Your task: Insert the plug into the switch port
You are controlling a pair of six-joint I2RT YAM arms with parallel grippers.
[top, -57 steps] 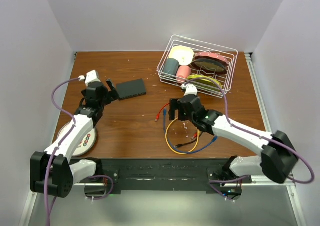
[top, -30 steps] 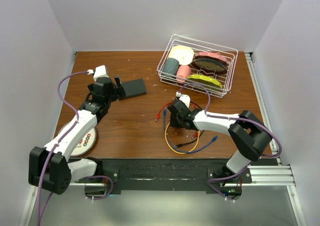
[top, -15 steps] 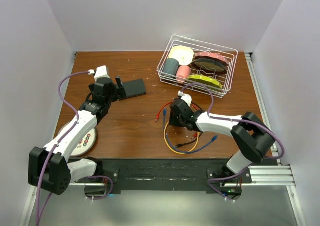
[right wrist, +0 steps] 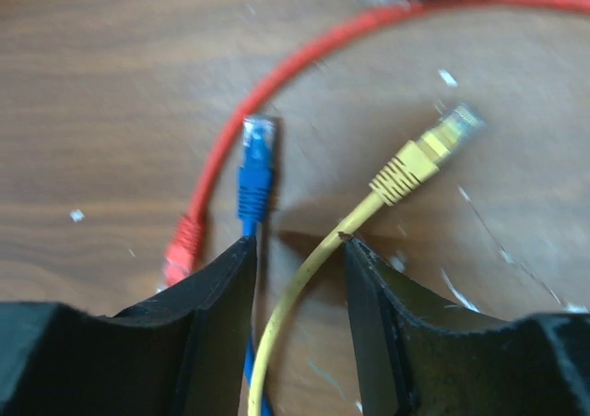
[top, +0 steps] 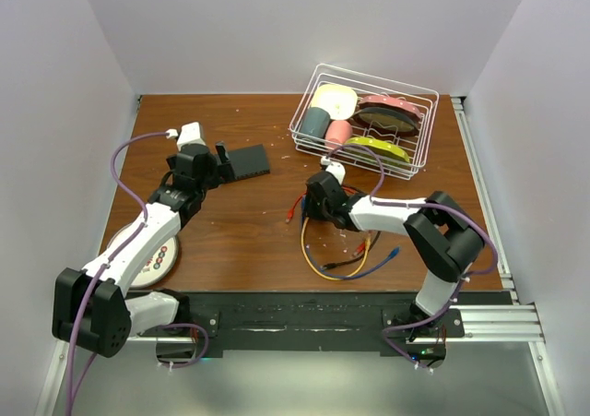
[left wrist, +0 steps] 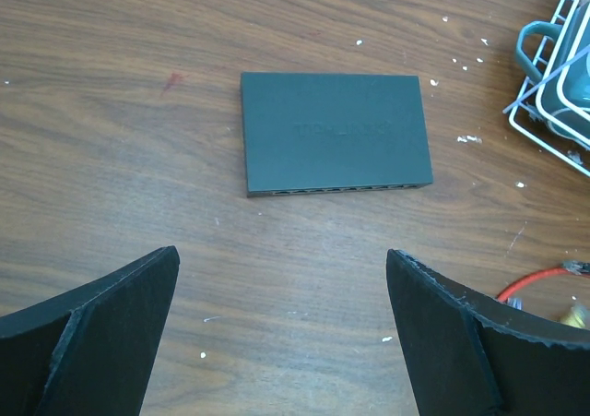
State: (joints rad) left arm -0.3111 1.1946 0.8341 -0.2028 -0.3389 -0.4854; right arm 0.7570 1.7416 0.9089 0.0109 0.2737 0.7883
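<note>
Brown wooden table (top: pixel 240 241) fills the floor of a white-walled booth, and the tangle of cables lies toward its near edge, right of centre. Just beyond that loop the right gripper (right wrist: pixel 300 250) hangs low with its fingers partly spread. The yellow cable (right wrist: pixel 295 314) runs up through the gap, close to the right finger, without being pinched. The yellow plug (right wrist: pixel 433 148) lies just ahead and to the right. The blue plug (right wrist: pixel 255 158) sits close by the inner edge of the left finger, and the red plug (right wrist: pixel 184 245) lies further left.

To grip well, I judge the fingers should advance along the yellow cable until they close on the plug's boot, not on the bare lead. They must also keep the blue plug out of the pinch. A hold close behind the tip would keep the plug from wagging at the port.

Farther back on the left, the left gripper (left wrist: pixel 283 253) hovers spread wide and holds nothing. The switch (left wrist: pixel 336 130) lies flat on the table just beyond it, and the row of sockets (left wrist: pixel 339 190) faces the fingers. That hand looks best used to brace the switch, which seems light enough to slide under a push.

At the far right stands the wire basket (top: pixel 431 91).
</note>
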